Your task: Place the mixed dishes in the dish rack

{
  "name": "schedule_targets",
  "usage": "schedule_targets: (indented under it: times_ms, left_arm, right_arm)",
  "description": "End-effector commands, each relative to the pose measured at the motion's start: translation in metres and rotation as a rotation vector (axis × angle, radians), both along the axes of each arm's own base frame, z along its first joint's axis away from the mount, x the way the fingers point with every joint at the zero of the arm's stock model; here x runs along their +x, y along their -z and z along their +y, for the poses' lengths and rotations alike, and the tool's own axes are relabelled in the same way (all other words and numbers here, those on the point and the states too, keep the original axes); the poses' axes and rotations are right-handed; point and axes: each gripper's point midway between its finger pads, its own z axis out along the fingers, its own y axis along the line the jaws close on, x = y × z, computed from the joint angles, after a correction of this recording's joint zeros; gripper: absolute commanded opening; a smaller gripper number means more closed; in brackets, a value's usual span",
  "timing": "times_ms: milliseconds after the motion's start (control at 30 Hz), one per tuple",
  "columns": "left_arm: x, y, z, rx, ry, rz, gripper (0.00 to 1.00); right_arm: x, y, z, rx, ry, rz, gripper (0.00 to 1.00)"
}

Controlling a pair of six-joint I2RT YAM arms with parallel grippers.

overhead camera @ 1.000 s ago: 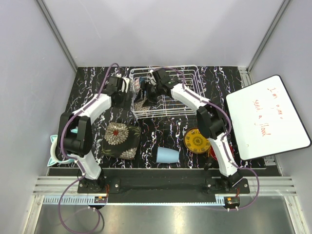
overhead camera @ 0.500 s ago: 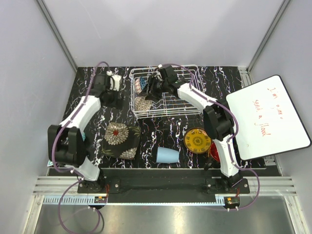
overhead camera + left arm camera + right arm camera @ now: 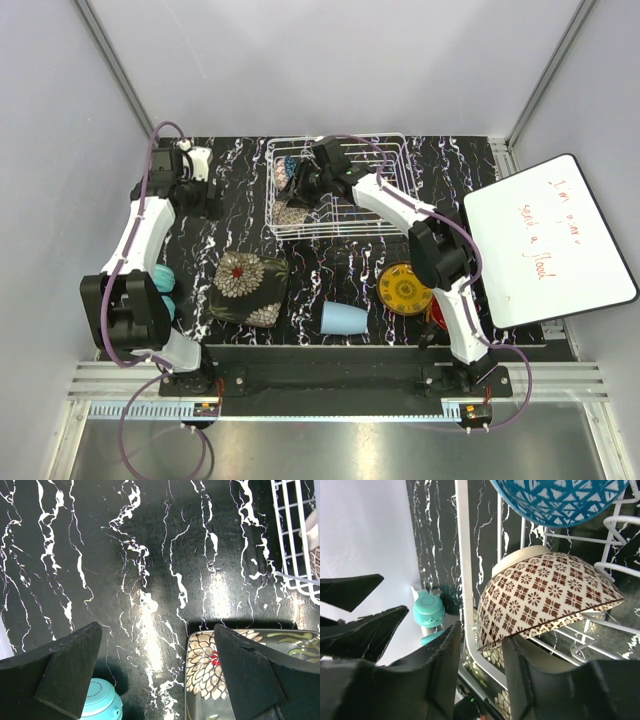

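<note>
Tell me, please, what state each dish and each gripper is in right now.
dish rack: upright, holding two bowls.
blue patterned bowl: tilted in the rack.
beige patterned bowl: on edge in the rack.
black square plate: flat on the table.
yellow plate: flat on the table.
light-blue cup: on its side.
mug: mostly hidden.
left gripper: open, empty.
right gripper: jaws partly apart at beige bowl's rim, grip unclear.

Bench top black with white veining. Pale grey walls on three sides, metal corner posts. Whiteboard with red writing at right. Metal rails along near edge.
</note>
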Motion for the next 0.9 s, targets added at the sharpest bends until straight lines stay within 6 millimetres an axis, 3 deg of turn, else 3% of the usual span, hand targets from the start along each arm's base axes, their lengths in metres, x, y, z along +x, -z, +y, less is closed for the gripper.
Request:
schedule_targets:
  times_ms: [0, 100, 200, 233, 267, 467, 500, 700, 867]
  left_arm:
    - [0.000, 0.002, 0.005, -0.008, 0.025, -0.025, 0.99]
    - [-0.004, 0.004, 0.010, -0.004, 0.023, -0.026, 0.99]
    - [-0.009, 0.007, 0.013, -0.006, 0.024, -0.022, 0.99]
    - [-0.008, 0.008, 0.013, -0.006, 0.021, -0.025, 0.99]
    - [-0.008, 0.009, 0.016, -0.009, 0.016, -0.021, 0.99]
    - [0.000, 0.009, 0.012, -0.053, 0.000, -0.020, 0.99]
    - [0.000, 0.009, 0.010, -0.061, 0.000, -0.020, 0.99]
    - [0.005, 0.020, 0.011, -0.078, -0.021, 0.014, 0.99]
    - [0.008, 0.025, 0.012, -0.081, -0.033, 0.029, 0.99]
  right_arm:
    - [0.009, -0.016, 0.015, 0.020, 0.065, -0.026, 0.38]
    - [0.009, -0.013, 0.022, 0.024, 0.069, -0.012, 0.32]
    - [0.009, -0.009, 0.022, 0.004, 0.077, -0.021, 0.15]
    - [0.009, -0.014, 0.021, 0.005, 0.075, -0.033, 0.02]
    - [0.010, -0.014, 0.019, -0.004, 0.081, -0.043, 0.00]
    - [0.000, -0.040, 0.012, -0.012, 0.011, -0.133, 0.00]
    - [-0.003, -0.052, 0.011, -0.010, -0.016, -0.172, 0.00]
    - [-0.035, -0.089, 0.013, 0.053, -0.223, -0.266, 0.00]
    - [-0.054, -0.106, 0.006, 0.143, -0.369, -0.253, 0.00]
